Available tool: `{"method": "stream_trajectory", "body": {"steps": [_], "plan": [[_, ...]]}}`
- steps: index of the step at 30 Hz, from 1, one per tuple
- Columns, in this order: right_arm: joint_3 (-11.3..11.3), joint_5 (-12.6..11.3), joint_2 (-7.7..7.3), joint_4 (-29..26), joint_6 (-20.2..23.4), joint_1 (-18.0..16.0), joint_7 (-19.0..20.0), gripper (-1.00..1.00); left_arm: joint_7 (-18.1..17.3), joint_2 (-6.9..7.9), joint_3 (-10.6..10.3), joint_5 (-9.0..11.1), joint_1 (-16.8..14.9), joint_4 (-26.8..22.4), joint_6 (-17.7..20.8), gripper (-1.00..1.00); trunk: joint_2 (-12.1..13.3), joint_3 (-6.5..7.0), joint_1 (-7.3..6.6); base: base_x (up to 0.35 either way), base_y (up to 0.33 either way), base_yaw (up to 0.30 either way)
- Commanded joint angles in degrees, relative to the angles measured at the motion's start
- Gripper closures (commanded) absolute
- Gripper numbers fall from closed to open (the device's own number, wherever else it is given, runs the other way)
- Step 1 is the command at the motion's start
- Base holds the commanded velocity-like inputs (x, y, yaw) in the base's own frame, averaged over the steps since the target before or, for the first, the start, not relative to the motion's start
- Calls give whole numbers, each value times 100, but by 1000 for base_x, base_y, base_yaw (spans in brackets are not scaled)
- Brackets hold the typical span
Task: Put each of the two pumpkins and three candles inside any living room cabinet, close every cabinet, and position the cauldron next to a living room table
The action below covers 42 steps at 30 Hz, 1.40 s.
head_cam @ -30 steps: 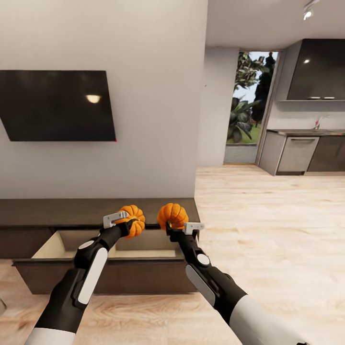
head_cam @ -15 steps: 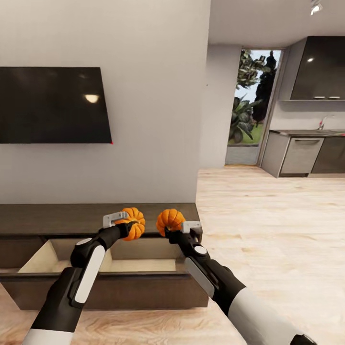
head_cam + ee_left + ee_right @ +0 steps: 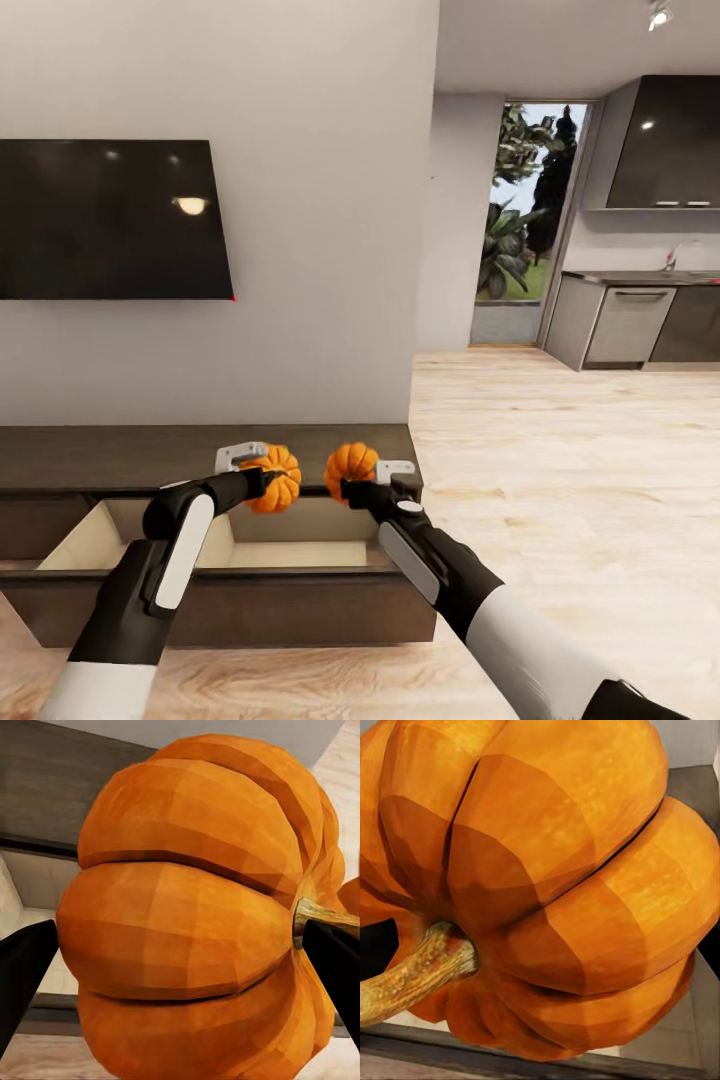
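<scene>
**Both pumpkins held over the open drawer**

I have a pumpkin in each gripper. The left gripper (image 3: pixel 262 474) is clamped on one pumpkin (image 3: pixel 274 478), and the right gripper (image 3: pixel 358 478) is clamped on the other pumpkin (image 3: pixel 351 466). In the left wrist view, the dark fingers (image 3: pixel 22 975) sit against both flanks of the fruit (image 3: pixel 195 915), with its stem pointing sideways toward one finger. In the right wrist view, the second pumpkin (image 3: pixel 547 885) is very close to the lens with its stem off to one side; I can't make out the fingers there, so I judge that grip from the head view.

The two pumpkins hang side by side, close but apart, above the back part of the open drawer (image 3: pixel 220 575) of the long dark cabinet (image 3: pixel 120 455) below the wall television (image 3: pixel 110 220). The drawer's pale inside looks bare as far as I can see.

I take this as the placing step for the pumpkins. Next, I would lower each arm until its pumpkin is below the drawer rim and over the pale floor, then let go, keeping the wrists off the front panel and the cabinet top edge. Dropping from this height risks a roll or bounce. The candles, drawer closing and cauldron are yet to be done.
</scene>
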Motion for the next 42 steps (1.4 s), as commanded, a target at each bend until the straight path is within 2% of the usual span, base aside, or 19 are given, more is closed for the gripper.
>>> {"method": "stream_trajectory", "body": {"steps": [1,3,6,9,12,16,23,42], "plan": [[17,-107,-4,-7,85,-18,-47,100,58,-2,100,85,-37,68,33,100,-3,-6,-1,0,0,0],[14,-233,-2,3,198,-30,-55,100,58,3,270,96,-151,310,52,100,-3,-6,-1,0,0,0],[14,-283,2,8,276,-45,-86,100,62,10,336,93,-333,721,59,100,-3,-6,-1,0,0,0],[13,-299,9,10,330,-57,-203,100,64,12,355,80,-454,1028,60,100,-3,-6,-1,0,0,0],[16,-307,16,74,360,-77,-240,100,69,7,359,94,-487,1102,61,100,-3,-6,-1,0,0,0],[17,-324,32,493,333,-282,-245,100,76,-3,360,102,-570,1346,54,100,-3,-6,-1,0,0,0],[22,-328,140,848,292,-387,-236,100,56,-40,360,79,-803,2021,-18,100,-3,-6,-1,0,0,0],[25,-310,188,931,387,-423,-224,100,32,-27,345,68,-827,2049,-18,100,-3,-6,-1,87,0,0]]}}
